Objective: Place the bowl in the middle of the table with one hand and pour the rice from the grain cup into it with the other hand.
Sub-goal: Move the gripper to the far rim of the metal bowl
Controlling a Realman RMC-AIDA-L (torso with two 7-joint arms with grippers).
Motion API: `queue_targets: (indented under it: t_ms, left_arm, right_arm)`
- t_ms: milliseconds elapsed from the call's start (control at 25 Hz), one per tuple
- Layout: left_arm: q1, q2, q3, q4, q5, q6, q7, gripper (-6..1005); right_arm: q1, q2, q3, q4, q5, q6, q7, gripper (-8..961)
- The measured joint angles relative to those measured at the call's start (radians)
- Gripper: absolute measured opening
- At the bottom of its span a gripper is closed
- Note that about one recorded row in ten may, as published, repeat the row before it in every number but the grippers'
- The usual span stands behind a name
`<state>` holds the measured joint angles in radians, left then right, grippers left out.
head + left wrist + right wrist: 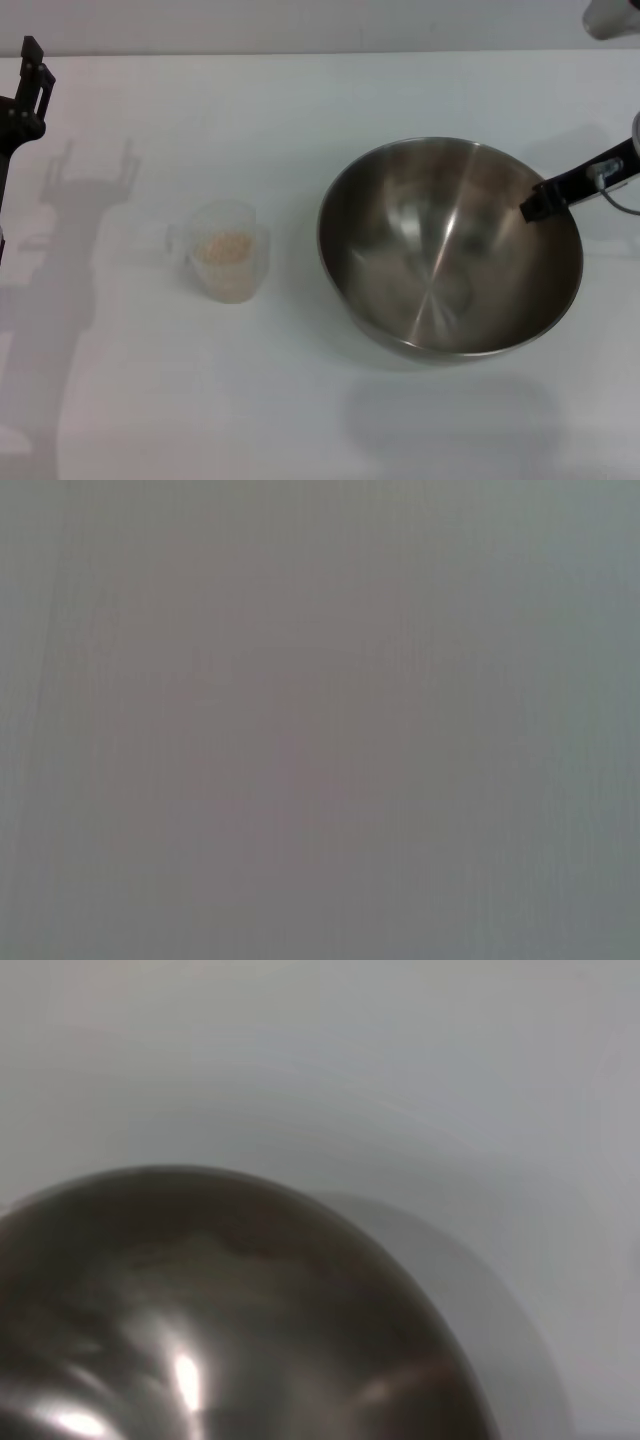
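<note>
The steel bowl (450, 245) is right of the table's (300, 100) middle. A shadow falls on the table in front of it. My right gripper (540, 205) grips the bowl's right rim, with a black finger showing inside the rim. The right wrist view shows the bowl's shiny curved wall (200, 1310) close up. The transparent grain cup (230, 250) stands upright left of the bowl, apart from it, with rice (222, 246) inside. My left gripper (30, 70) is open and empty at the far left edge, well away from the cup.
A white rounded object (610, 15) shows at the far right corner. The left wrist view shows only a blank grey surface. The left arm's shadow lies on the table left of the cup.
</note>
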<state>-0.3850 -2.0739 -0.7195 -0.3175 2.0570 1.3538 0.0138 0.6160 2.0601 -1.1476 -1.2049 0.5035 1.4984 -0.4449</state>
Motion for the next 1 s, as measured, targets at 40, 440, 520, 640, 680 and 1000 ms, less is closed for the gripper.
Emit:
queue_targets:
  t_ms: [40,440,520,640,680,1000]
  left_arm:
    - [0.000,0.000,0.000,0.000,0.000,0.001,0.000,701]
    - [0.005,-0.002,0.000,-0.001,0.000,0.004,0.000,696]
    - [0.006,-0.002,0.000,-0.001,0.000,0.004,0.000,695]
    - [0.006,-0.002,0.000,-0.001,0.000,0.004,0.000,694]
    - [0.006,-0.002,0.000,-0.001,0.000,0.004,0.000,693]
    - [0.002,-0.002,0.000,0.000,0.000,0.004,0.000,690]
  right_arm:
    - [-0.003,0.000,0.002,-0.009,0.000,-0.002,0.000,64]
    - [-0.022,0.010,0.025,-0.104,0.013,-0.041,-0.002,22]
    - [-0.021,0.012,0.030,-0.109,0.023,-0.054,-0.007,21]
    - [-0.021,0.012,0.033,-0.113,0.069,-0.075,-0.020,21]
    - [-0.021,0.012,0.034,-0.113,0.085,-0.081,-0.024,21]
    - [0.001,0.013,0.034,-0.070,0.130,-0.120,-0.059,21]
